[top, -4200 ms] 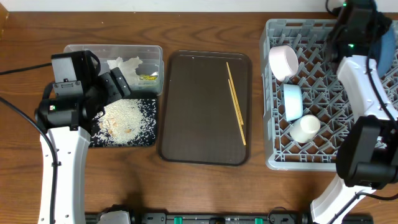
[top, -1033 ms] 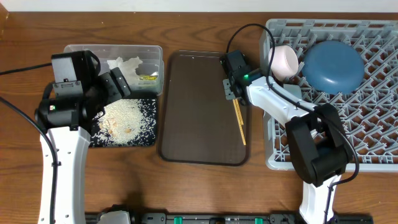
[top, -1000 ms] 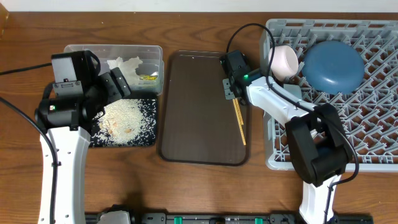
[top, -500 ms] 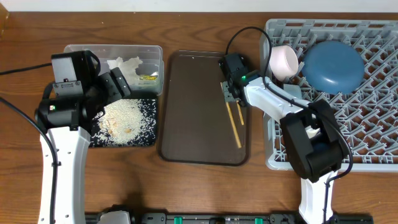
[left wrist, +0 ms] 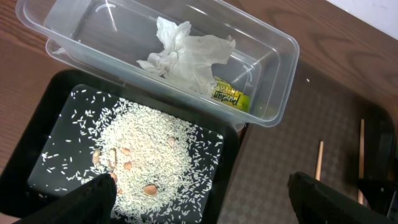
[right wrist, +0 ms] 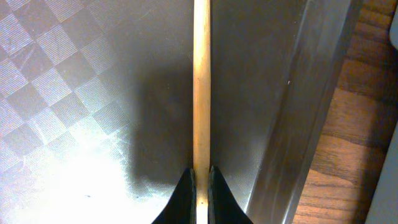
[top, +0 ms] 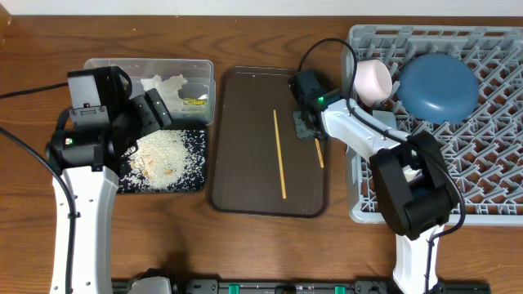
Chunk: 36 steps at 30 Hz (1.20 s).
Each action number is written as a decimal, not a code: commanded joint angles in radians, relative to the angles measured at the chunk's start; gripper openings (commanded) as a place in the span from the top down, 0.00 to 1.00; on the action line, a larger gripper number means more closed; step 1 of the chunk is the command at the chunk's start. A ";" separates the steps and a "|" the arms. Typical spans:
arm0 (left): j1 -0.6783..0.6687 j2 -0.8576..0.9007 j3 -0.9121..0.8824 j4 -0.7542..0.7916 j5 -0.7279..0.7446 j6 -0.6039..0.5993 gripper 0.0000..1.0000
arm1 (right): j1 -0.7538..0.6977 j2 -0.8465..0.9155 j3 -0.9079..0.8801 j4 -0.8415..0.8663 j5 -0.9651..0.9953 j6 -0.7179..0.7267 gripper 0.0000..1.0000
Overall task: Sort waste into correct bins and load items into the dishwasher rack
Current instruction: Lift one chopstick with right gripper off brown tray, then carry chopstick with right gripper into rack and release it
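The right gripper [right wrist: 199, 182] pinched one chopstick [right wrist: 200, 81] near the right edge of the brown tray [top: 245, 147], fingers pressed tight on the wood. The second chopstick [top: 279, 153] lay loose mid-tray, centre frame. At left, the left gripper [left wrist: 199, 193] hung with fingers spread wide over the rice [left wrist: 149, 168] in the black tray [left wrist: 53, 149].

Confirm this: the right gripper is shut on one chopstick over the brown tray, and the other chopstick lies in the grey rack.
One part is wrong. The right gripper is shut on one chopstick over the brown tray, but the other chopstick lies on that tray, not in the grey rack, as the overhead view shows.
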State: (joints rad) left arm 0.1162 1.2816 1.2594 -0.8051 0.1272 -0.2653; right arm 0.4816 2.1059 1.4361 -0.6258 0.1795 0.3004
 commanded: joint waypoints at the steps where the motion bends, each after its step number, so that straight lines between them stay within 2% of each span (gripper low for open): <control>1: 0.003 0.005 0.015 -0.002 -0.008 0.001 0.09 | 0.002 0.030 -0.021 -0.010 -0.056 0.002 0.99; 12: 0.003 0.005 0.015 -0.002 -0.008 0.001 0.09 | 0.000 -0.058 0.129 -0.124 -0.056 -0.011 0.99; 22: 0.003 0.005 0.015 -0.002 -0.008 0.001 0.09 | -0.065 -0.306 0.174 -0.224 -0.035 -0.025 0.99; 29: 0.003 0.005 0.015 -0.002 -0.009 0.001 0.09 | -0.246 -0.465 0.174 -0.383 0.009 -0.029 0.99; 36: 0.003 0.005 0.015 -0.002 -0.008 0.001 0.09 | -0.446 -0.484 0.160 -0.433 -0.004 -0.175 0.99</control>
State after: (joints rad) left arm 0.1162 1.2816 1.2594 -0.8055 0.1272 -0.2657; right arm 0.0761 1.6283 1.6012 -1.0561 0.1734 0.2039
